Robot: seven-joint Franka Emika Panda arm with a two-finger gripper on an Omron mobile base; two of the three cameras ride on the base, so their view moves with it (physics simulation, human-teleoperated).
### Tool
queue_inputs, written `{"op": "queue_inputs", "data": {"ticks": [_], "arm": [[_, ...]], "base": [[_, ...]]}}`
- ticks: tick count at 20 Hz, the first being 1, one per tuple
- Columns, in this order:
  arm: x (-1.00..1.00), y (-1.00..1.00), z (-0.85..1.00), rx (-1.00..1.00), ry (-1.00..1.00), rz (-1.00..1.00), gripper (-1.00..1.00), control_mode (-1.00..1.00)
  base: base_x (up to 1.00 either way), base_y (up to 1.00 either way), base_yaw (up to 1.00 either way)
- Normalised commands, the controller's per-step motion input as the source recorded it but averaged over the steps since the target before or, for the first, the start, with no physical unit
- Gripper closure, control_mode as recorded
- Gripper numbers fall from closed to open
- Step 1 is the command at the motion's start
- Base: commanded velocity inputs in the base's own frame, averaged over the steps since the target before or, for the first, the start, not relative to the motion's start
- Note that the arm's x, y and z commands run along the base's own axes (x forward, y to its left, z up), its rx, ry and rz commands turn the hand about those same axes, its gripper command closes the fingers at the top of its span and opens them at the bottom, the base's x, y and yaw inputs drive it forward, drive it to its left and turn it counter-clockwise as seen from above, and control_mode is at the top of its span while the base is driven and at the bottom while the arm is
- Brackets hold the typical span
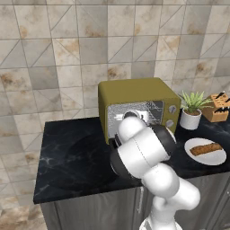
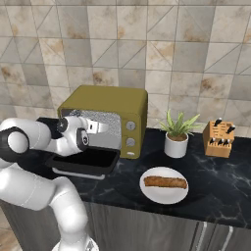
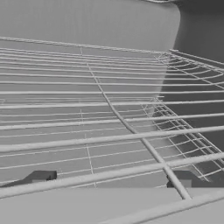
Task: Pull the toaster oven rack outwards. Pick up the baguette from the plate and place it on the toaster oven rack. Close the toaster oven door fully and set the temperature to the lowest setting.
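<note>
The olive-yellow toaster oven [image 2: 117,100] [image 1: 134,92] stands on the dark counter with its door [image 2: 86,161] folded down flat in front. My gripper [image 2: 95,128] reaches into the oven's mouth. In the hand view the silvery wire rack [image 3: 111,138] lies very close, and its front wires cross just above my gripper [image 3: 111,178]. Both fingertips [image 3: 40,176] stand wide apart, open, with nothing held. The orange-brown baguette [image 2: 165,182] [image 1: 205,148] lies on the white plate [image 2: 147,192] [image 1: 194,143], to the right of the oven.
Two grey knobs [image 2: 130,126] [image 1: 172,108] sit on the oven's right front. A potted plant [image 2: 177,137] [image 1: 192,112] and a wooden knife block [image 2: 218,138] [image 1: 218,108] stand at the back right. My own arm hides the oven's lower front in the left base view.
</note>
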Motion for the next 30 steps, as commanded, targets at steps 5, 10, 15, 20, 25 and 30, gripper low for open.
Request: {"op": "queue_inputs", "data": {"ticks": [5,10,15,20,25,30], "arm": [[0.09,0.00,-0.10,0.02,0.02,0.00,-1.00,-1.00],[0.00,0.00,-0.21,0.06,0.09,0.00,-1.00,-1.00],[0.00,0.00,-0.21,0.06,0.08,0.00,-1.00,-1.00],[-0.06,0.00,-0.34,0.10,0.13,0.00,-1.00,-1.00],[-0.54,0.00,-0.45,0.15,0.15,0.00,-1.00,-1.00],[-0.82,0.12,-0.31,0.15,0.19,0.01,-1.00,-1.00]], "base": [[0.00,0.00,0.00],[0.00,0.00,0.00],[0.00,0.00,0.00],[0.00,0.00,0.00],[0.00,0.00,0.00],[0.00,0.00,0.00]]}}
